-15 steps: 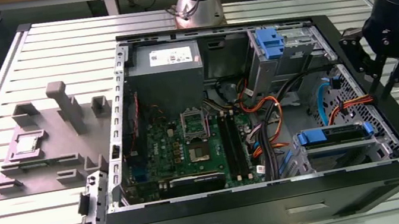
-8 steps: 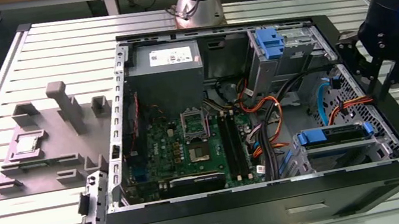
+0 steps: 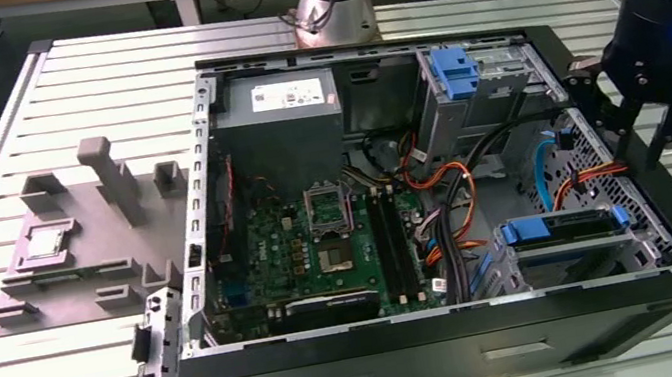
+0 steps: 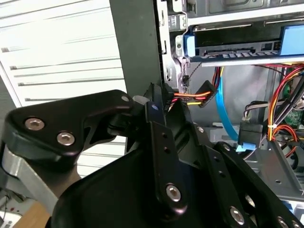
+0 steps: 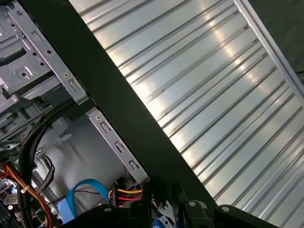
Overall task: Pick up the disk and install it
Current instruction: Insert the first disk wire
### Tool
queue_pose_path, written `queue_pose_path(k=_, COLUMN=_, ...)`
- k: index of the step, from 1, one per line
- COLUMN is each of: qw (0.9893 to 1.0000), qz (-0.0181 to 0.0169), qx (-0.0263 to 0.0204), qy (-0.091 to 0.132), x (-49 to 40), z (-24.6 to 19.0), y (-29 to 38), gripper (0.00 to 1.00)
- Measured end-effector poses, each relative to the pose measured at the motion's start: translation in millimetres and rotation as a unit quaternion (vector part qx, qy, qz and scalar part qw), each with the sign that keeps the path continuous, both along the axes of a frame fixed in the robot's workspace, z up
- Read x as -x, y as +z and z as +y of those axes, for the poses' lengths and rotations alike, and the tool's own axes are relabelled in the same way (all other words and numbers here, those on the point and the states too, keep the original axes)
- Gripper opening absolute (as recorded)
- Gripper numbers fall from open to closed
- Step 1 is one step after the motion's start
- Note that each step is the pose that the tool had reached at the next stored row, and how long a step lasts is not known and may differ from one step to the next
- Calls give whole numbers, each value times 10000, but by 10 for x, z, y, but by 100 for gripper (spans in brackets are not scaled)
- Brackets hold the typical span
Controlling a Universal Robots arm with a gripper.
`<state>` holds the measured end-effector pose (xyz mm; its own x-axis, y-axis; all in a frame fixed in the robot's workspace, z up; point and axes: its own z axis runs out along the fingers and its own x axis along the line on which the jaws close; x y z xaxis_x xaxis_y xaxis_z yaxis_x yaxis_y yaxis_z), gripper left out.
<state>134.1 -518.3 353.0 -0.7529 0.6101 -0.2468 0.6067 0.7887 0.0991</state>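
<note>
Disk [image 3: 559, 227] sits flat in drive bay [image 3: 578, 264], near-right corner of PC case [image 3: 405, 365] in exterior view; blue-railed edge faces far, long axis left-right; gripper [image 3: 648, 149] hangs over case's right wall; can't tell if jaws open or closed.

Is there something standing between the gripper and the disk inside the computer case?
Yes. In the second wrist view, an orange, red and yellow cable bundle and a blue cable hang between the gripper, at the case's side wall, and the disk.
</note>
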Motion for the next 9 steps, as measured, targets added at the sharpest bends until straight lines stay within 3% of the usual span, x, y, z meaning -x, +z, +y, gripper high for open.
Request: queue_pose_path(k=9, qw=9998, qz=-49, qx=14, qy=166, x=18, z=0, y=-63, gripper=31)
